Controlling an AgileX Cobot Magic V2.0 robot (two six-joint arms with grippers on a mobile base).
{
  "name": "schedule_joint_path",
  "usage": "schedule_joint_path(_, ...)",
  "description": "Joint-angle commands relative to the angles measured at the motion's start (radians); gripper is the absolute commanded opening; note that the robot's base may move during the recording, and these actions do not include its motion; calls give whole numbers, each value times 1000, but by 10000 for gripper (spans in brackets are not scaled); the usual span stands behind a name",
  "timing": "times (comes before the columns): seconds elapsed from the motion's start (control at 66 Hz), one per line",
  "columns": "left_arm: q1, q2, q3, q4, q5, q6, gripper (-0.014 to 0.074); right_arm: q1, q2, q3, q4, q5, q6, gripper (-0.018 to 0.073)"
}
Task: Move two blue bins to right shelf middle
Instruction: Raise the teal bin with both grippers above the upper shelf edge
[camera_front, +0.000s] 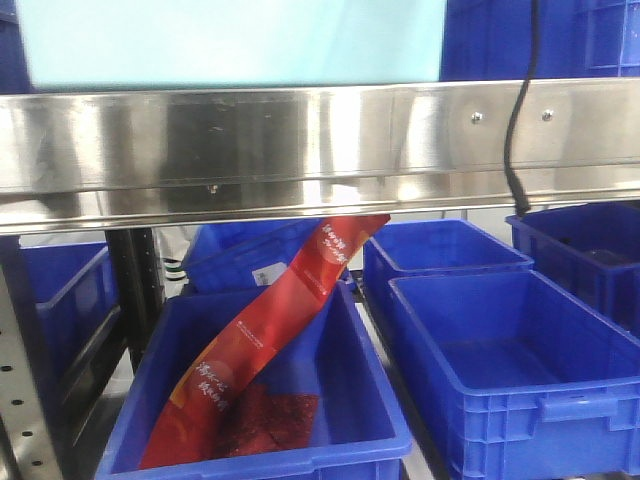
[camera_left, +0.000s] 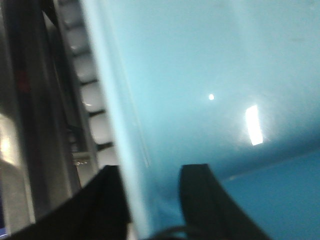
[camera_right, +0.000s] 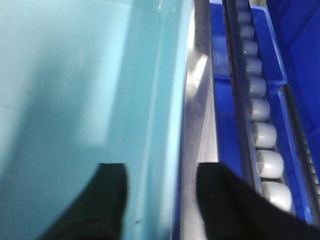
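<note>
A light blue bin (camera_front: 230, 40) fills the top of the front view, above the steel shelf beam (camera_front: 300, 140). My left gripper (camera_left: 150, 172) straddles the bin's left wall (camera_left: 132, 125), one black finger outside and one inside, shut on that wall. My right gripper (camera_right: 161, 170) straddles the bin's right wall (camera_right: 177, 100) the same way, but open around it. The bin's inside (camera_right: 60, 100) holds nothing that I can see. Neither gripper shows in the front view. Both wrist views are blurred.
Below the beam stand dark blue bins: one with a long red packet (camera_front: 260, 340) leaning in it, two to its right (camera_front: 510, 370) (camera_front: 445, 250), another at far right (camera_front: 590, 250). A black cable (camera_front: 515, 130) hangs over the beam. White shelf rollers (camera_right: 265, 135) run beside the right gripper.
</note>
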Motion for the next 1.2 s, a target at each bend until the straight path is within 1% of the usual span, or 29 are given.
schedule_joint_path(0.0,-18,-19,1,-60,-36,11,387,7,-3,-2,12,-26,13,377)
schedule_joint_path(0.061,-18,-19,1,-60,-36,11,522,7,-5,-2,7,-9,13,475)
schedule_joint_path(0.091,-18,-19,1,-62,-36,11,563,7,-5,-5,1,0,13,533)
schedule_joint_path(0.106,-18,-19,1,-66,-36,11,601,7,-7,-5,0,4,13,555)
schedule_joint_path(0.121,-18,-19,1,-68,-36,11,619,7,-9,-5,0,8,13,566)
schedule_joint_path(0.136,-18,-22,1,-68,-36,11,622,7,-11,-5,-1,10,13,579)
schedule_joint_path(0.242,-18,-44,1,-72,-36,11,580,7,-35,-5,-6,32,13,570)
schedule_joint_path(0.455,-18,-146,1,-70,-36,11,580,7,-145,-5,-32,35,13,569)
schedule_joint_path(0.5,-18,-176,1,-70,-36,11,573,7,-177,-5,-34,35,13,556)
schedule_joint_path(0.53,-18,-194,1,-70,-36,11,561,7,-195,-5,-34,37,13,529)
schedule_joint_path(0.561,-18,-211,1,-70,-36,11,544,7,-214,-5,-36,44,13,495)
schedule_joint_path(0.591,-18,-234,1,-67,-36,11,507,7,-232,-5,-39,49,13,449)
schedule_joint_path(0.637,-18,-266,1,-56,-36,11,426,7,-267,-5,-40,59,13,341)
schedule_joint_path(0.652,-18,-274,1,-52,-36,11,397,7,-275,-5,-41,65,13,284)
schedule_joint_path(0.697,-18,-306,1,-32,-36,11,276,7,-303,-2,-47,74,10,137)
schedule_joint_path(0.712,-18,-320,1,-23,-36,11,218,7,-314,0,-47,77,6,72)
schedule_joint_path(0.758,-18,-345,1,-6,-36,11,97,7,-333,-1,-47,92,-5,-56)
schedule_joint_path(0.773,-18,-357,1,1,-36,11,35,7,-338,-1,-47,98,-5,-97)
schedule_joint_path(0.788,-18,-365,1,11,-36,11,-5,7,-345,-1,-47,104,-5,-157)
schedule_joint_path(0.803,-18,-377,1,18,-36,11,-64,7,-350,-1,-49,110,-5,-166)
schedule_joint_path(0.818,-18,-384,1,25,-36,11,-104,7,-353,-1,-49,116,-5,-164)
schedule_joint_path(0.834,-18,-396,4,38,-36,11,-109,7,-359,-1,-49,125,-5,-162)
schedule_joint_path(0.909,-18,-445,30,64,-36,1,-111,7,-377,5,-52,147,-9,-161)
schedule_joint_path(0.97,-9,-499,84,79,-49,-16,-111,7,-399,35,-52,141,-15,-161)
schedule_joint_path(1.015,0,-542,142,90,-92,-18,-111,7,-419,83,-52,120,-15,-161)
schedule_joint_path(1.076,22,-606,238,112,-170,-41,-111,7,-451,160,-52,82,-15,-161)
schedule_joint_path(1.182,72,-743,467,114,-314,-43,-111,7,-541,374,-52,-19,-15,-161)
